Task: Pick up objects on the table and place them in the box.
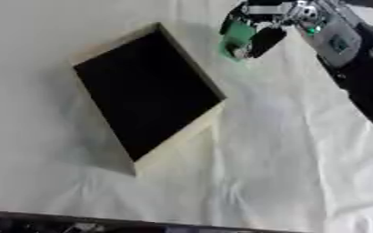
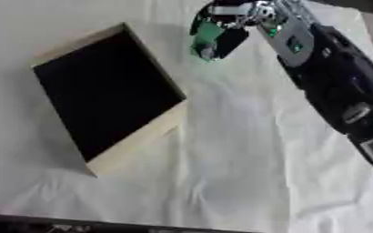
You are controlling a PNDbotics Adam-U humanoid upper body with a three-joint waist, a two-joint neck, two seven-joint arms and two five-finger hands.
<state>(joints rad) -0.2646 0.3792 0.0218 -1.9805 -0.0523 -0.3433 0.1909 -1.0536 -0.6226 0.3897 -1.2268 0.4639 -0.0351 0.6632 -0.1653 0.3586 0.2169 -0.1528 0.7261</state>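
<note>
A wooden box (image 1: 179,139) with a dark inside lies tilted on the white cloth, left of the middle. Just beyond its far right corner my right hand (image 1: 263,27) comes in from the upper right, fingers and thumb curled round a small green object (image 1: 237,37). The green object is partly hidden by the fingers; the pale spot at its lower end is part of my thumb. It sits close to the cloth, but I cannot tell whether it touches. My left hand shows in neither view.
A creased white cloth (image 1: 285,159) covers the table. A dark edge (image 1: 78,224) runs along the bottom of the view. My black right forearm (image 2: 341,91) crosses the upper right area.
</note>
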